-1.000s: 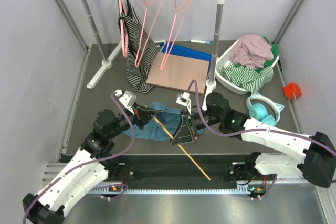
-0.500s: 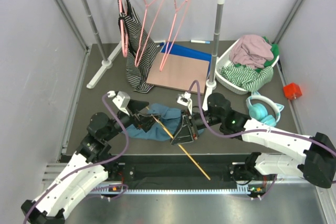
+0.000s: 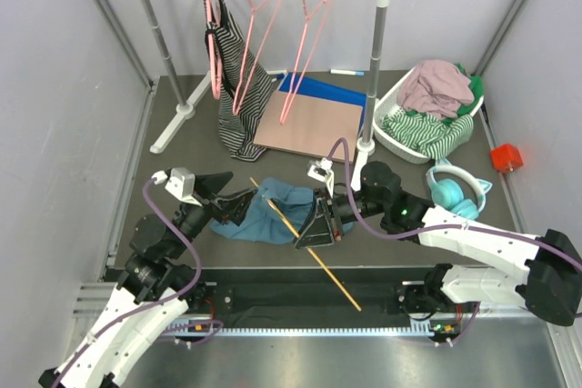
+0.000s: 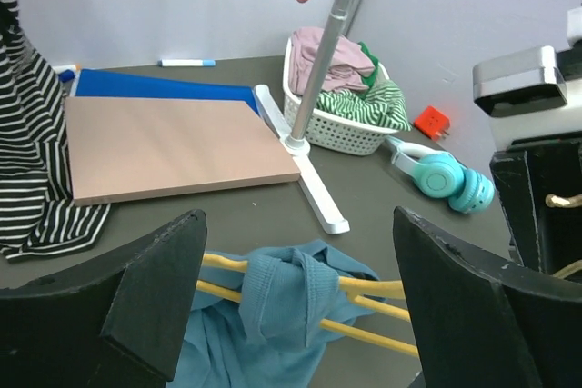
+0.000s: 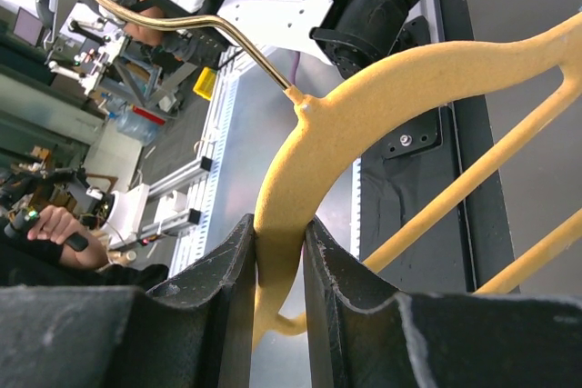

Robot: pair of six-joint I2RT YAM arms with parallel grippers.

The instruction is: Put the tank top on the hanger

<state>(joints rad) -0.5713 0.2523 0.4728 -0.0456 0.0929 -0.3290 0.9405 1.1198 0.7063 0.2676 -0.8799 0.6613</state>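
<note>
A: Progress: what gets logged?
B: Partway, it is judged. The tank top (image 3: 273, 209) hangs from the raised hanger just in front of the rack (image 3: 374, 61), towards its right foot. The hanger (image 3: 284, 219) is held up in the air, hook pointed away from the rack.
A: Pincers?
B: The right pincer (image 5: 278, 252) is pressed together on the hanger's neck, just under the hook. The left pincer (image 4: 298, 252) is spread wide; nothing is pinched, and the cloth is seen just ahead of it.
A: Left to do?
B: The straps are not yet seated over both hanger shoulders.
A: View differences?
B: In the left wrist view, yellow bars are seen coming out of both sides of a fold, so part of the cloth is already threaded. That is not resolved from the top. The clamp on the neck is shown clearly only by the right wrist view. The whole layout in front of the rack is given only from above.
</note>
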